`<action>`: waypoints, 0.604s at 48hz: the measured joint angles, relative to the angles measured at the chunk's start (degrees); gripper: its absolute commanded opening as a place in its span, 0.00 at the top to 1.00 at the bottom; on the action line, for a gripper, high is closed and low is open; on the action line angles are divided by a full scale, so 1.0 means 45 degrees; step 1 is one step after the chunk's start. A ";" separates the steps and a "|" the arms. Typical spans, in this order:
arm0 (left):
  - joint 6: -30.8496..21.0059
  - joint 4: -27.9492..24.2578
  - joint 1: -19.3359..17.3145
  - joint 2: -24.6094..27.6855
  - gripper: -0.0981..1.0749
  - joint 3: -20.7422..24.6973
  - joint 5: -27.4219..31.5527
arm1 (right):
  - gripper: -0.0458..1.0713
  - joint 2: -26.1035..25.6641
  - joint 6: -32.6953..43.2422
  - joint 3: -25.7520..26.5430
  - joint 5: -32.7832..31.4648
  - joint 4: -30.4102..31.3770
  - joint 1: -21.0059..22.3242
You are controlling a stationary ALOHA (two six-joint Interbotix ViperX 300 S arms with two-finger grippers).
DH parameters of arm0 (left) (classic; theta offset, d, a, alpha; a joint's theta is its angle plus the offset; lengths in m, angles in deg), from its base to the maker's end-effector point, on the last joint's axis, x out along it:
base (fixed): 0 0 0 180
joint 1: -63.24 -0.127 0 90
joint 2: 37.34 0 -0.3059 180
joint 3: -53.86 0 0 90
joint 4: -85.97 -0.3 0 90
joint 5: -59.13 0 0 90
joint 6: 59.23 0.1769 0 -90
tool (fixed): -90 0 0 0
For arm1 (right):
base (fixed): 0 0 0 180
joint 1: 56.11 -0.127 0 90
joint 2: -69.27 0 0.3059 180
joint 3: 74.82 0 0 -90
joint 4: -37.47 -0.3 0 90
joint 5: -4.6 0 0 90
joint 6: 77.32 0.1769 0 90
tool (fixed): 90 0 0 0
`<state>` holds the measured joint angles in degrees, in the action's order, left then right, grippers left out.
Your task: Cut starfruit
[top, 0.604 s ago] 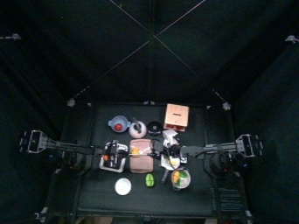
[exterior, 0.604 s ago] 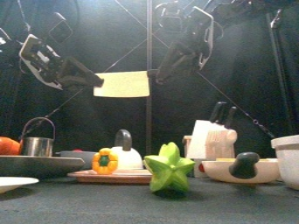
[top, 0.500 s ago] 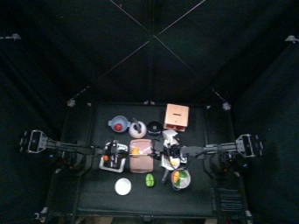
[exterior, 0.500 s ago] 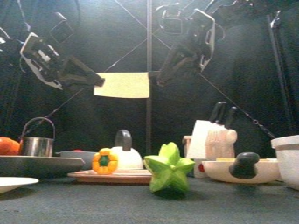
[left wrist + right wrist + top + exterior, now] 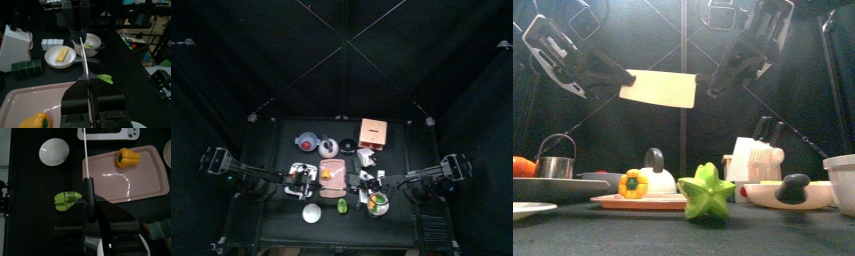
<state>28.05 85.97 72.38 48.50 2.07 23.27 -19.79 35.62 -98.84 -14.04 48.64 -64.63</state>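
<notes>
Black curtains all round, small black table (image 5: 593, 236) crowded with kitchen things. Starfruit, small yellow-green ridged fruit (image 5: 707, 195), stands on the table just in front of the flat pink rectangular board (image 5: 640, 203), off it, nothing touching it.

Front view shows both arms raised high over the board with a broad pale-bladed knife (image 5: 660, 88) flat-on between them. Wrist views show that blade only edge-on, as a thin line (image 5: 87, 158).

Right gripper (image 5: 87, 223) is clamped on the knife's black handle. Left gripper (image 5: 91, 102) has the blade running through it; whether it pinches the blade, cannot tell.

Right wrist view looks straight down: starfruit beside the board's short edge, yellow-orange bell pepper (image 5: 129, 156) on the board near a corner, flat white round disc (image 5: 53, 151) off the board's short end.

Left wrist view shows a small white bowl with a yellow block (image 5: 59, 56) beyond the board.

Front view adds a white knife block (image 5: 756, 158) behind the board and a metal cup (image 5: 556, 160) to one side of the board.
</notes>
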 measured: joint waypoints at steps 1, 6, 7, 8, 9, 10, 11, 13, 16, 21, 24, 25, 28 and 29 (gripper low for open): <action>0.0000 0.0156 0.0098 0.0156 0.70 0.0059 0.0000 | 0.63 0.0000 0.0000 -0.0020 -0.0020 0.0000 -0.0059; 0.0020 0.0742 0.0527 0.0859 0.70 0.0352 -0.0020 | 0.63 0.0020 0.0000 -0.0313 -0.0078 -0.0020 -0.0449; 0.0020 0.0801 0.0645 0.1016 0.70 0.0410 -0.0039 | 0.63 0.0020 0.0000 -0.0371 -0.0078 -0.0039 -0.0488; 0.0020 0.0918 0.0781 0.1250 0.70 0.0508 -0.0039 | 0.63 0.0020 0.0000 -0.0410 -0.0078 -0.0059 -0.0566; 0.0020 0.0996 0.0859 0.1406 0.70 0.0566 -0.0059 | 0.63 0.0020 0.0000 -0.0488 -0.0078 -0.0117 -0.0605; 0.0020 0.1055 0.0957 0.1563 0.70 0.0645 -0.0059 | 0.63 0.0020 0.0000 -0.0547 -0.0078 -0.0156 -0.0664; 0.0020 0.1094 0.1035 0.1719 0.70 0.0703 -0.0078 | 0.63 0.0020 0.0000 -0.0566 -0.0078 -0.0195 -0.0723; 0.0000 0.1191 0.1191 0.1953 0.70 0.0820 -0.0117 | 0.63 0.0039 0.0000 -0.0684 -0.0078 -0.0371 -0.0781; 0.0000 0.1348 0.1465 0.2500 0.70 0.1074 -0.0117 | 0.63 0.0098 0.0000 -0.0840 -0.0059 -0.0645 -0.0918; -0.0039 0.1602 0.1738 0.3047 0.70 0.1445 -0.0059 | 0.63 0.0215 0.0000 -0.0938 -0.0078 -0.0977 -0.1055; -0.0039 0.1699 0.1875 0.3281 0.70 0.1562 -0.0020 | 0.63 0.0293 -0.0020 -0.0957 -0.0059 -0.1152 -0.1133; -0.0039 0.1719 0.1934 0.3340 0.70 0.1582 -0.0020 | 0.63 0.0332 -0.0020 -0.0957 -0.0059 -0.1191 -0.1152; -0.0039 0.1875 0.2109 0.3516 0.70 0.1660 -0.0020 | 0.63 0.0469 -0.0020 -0.0938 -0.0059 -0.1348 -0.1309; -0.0039 0.1895 0.2129 0.3555 0.70 0.1680 -0.0020 | 0.63 0.0508 -0.0020 -0.0938 -0.0059 -0.1367 -0.1348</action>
<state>27.87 94.50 81.96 64.50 9.63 23.18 -17.51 35.53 -103.06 -14.30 42.48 -70.70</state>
